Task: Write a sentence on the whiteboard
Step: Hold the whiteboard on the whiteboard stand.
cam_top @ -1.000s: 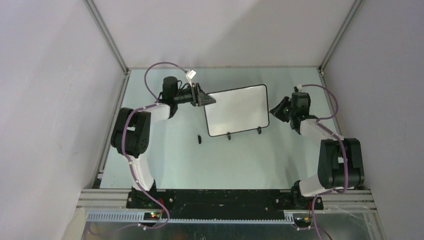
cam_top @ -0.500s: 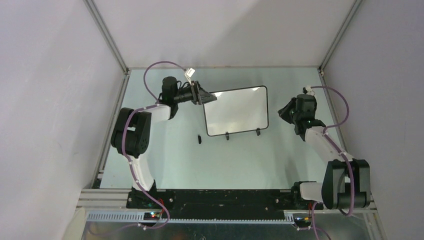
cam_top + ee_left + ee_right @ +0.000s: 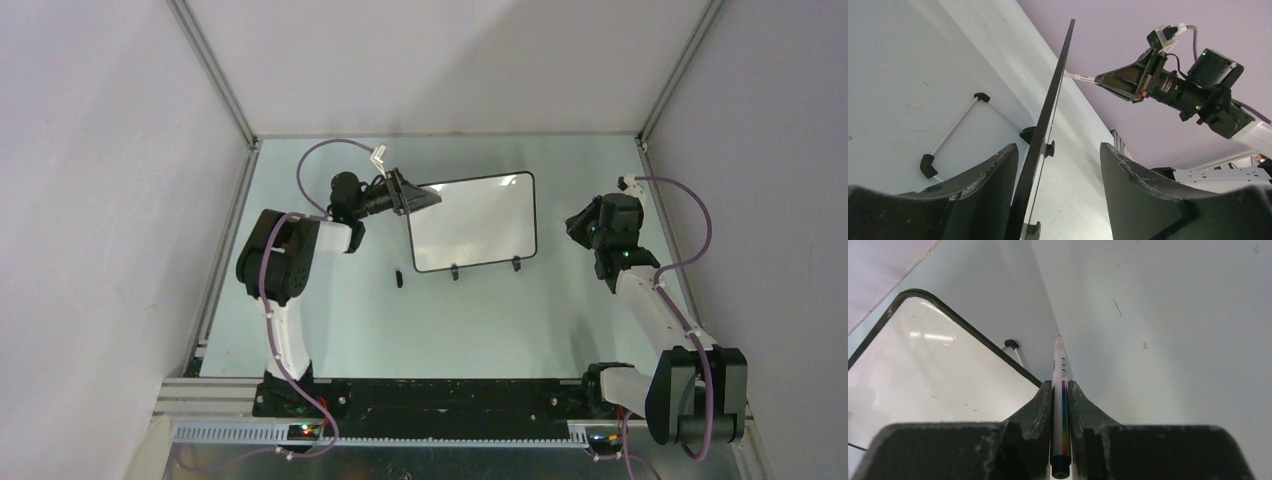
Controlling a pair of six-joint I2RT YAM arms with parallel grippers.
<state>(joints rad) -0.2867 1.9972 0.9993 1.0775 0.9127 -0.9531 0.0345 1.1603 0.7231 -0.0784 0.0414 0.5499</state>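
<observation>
Pinching marker (image 3: pixel 1059 357), right tool (image 3: pixel 1060 386), left tool (image 3: pixel 1057 150) straddling whiteboard (image 3: pixel 472 222)

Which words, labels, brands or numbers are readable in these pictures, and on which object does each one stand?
No text in any view can be read.
whiteboard: blank, no writing shows on it.
marker: a few small dark marks on the white barrel above the coloured stripe, too small to read.

No readable txt anywhere, incl. whiteboard (image 3: pixel 475 222); tiny print on pen (image 3: pixel 1060 365) too small, illegible.
</observation>
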